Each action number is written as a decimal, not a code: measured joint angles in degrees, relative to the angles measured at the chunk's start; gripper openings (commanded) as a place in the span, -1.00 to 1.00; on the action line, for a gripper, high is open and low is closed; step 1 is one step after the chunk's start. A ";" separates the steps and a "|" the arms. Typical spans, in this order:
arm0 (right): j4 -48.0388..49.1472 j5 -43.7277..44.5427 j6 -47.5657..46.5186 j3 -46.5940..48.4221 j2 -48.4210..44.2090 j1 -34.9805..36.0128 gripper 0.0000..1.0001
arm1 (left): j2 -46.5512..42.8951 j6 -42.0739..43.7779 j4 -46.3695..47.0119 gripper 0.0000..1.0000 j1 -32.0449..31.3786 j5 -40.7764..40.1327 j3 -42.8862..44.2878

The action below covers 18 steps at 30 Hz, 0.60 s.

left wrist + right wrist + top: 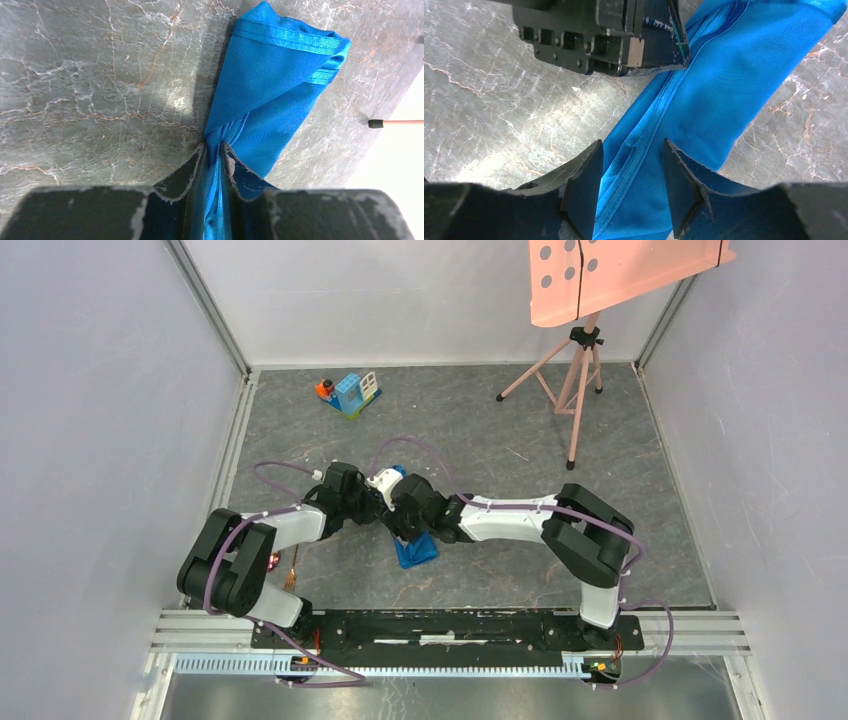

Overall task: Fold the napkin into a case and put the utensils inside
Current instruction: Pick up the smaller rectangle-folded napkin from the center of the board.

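The bright blue napkin (pixel 416 550) is bunched into a narrow strip between the two wrists, over the grey marbled table. My left gripper (pixel 213 145) is shut on the napkin's long edge, partway along, and the rest fans out away from its fingers. My right gripper (pixel 632 145) is open and straddles the napkin (pixel 724 85), with the hemmed edge running between its fingers. The left gripper (pixel 599 35) shows at the top of the right wrist view, clamped on the cloth. The utensils, a golden-copper spoon (pixel 274 561) and fork (pixel 292 578), lie by the left arm, partly hidden by it.
A small blue-and-white toy block house (pixel 350 393) stands at the back left. A pink tripod (pixel 572 390) holding a pink board (pixel 610 275) stands at the back right, and one of its feet (pixel 375 123) shows in the left wrist view. Grey walls enclose the table.
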 measured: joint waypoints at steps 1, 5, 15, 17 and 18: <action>0.00 0.66 0.52 0.02 0.37 0.26 0.05 | 0.00 0.00 0.00 -0.54 0.00 0.00 0.00; -1.09 3.17 1.73 1.14 2.97 1.07 0.08 | 0.00 -0.02 0.04 -0.55 0.00 0.02 -0.09; -5.33 9.86 5.40 7.52 7.82 3.17 0.30 | -0.44 -0.07 0.02 -0.54 0.28 0.96 -0.57; -7.08 11.41 6.51 9.09 8.68 3.65 0.32 | -0.44 -0.09 0.07 -0.54 0.33 1.09 -0.61; -7.98 12.46 7.13 9.88 9.18 3.89 0.32 | -0.44 -0.11 0.04 -0.54 0.35 1.31 -0.66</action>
